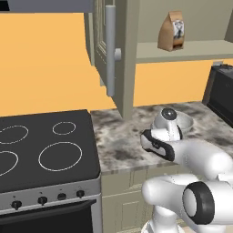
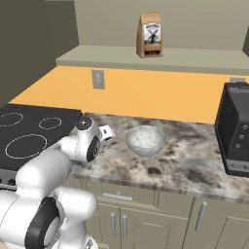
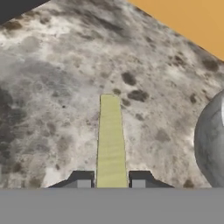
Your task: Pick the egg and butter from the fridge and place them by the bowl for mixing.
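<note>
butter: pale yellow rectangular butter stick clamped between the two dark finger tips of the end effector, pointing out over the mottled grey-brown stone bench.
end effector: closed on the butter; sits low over the bench, just left of the bowl as seen from the right base camera.
bowl: round shallow silver-grey metal bowl on the bench; its curved wall shows at the right edge of the hand view, near the butter but apart from it.
progress: butter looks out of the fridge and at the drop-off spot, not yet set down. Judgement: release beside the bowl is the step in hand.
egg: can't confirm. Small dark-brown spot on the bench in front of the bowl could be it or just stone pattern; too small to tell.
left to do: put butter down; egg if not already placed.
around: black glass cooktop with white burner rings to the left, black boxy appliance to the right, brown paper bag on the beige shelf above, grey bar handle on the cupboard door.
in the way: nothing between butter and bench; bowl wall is the only close thing.
</note>
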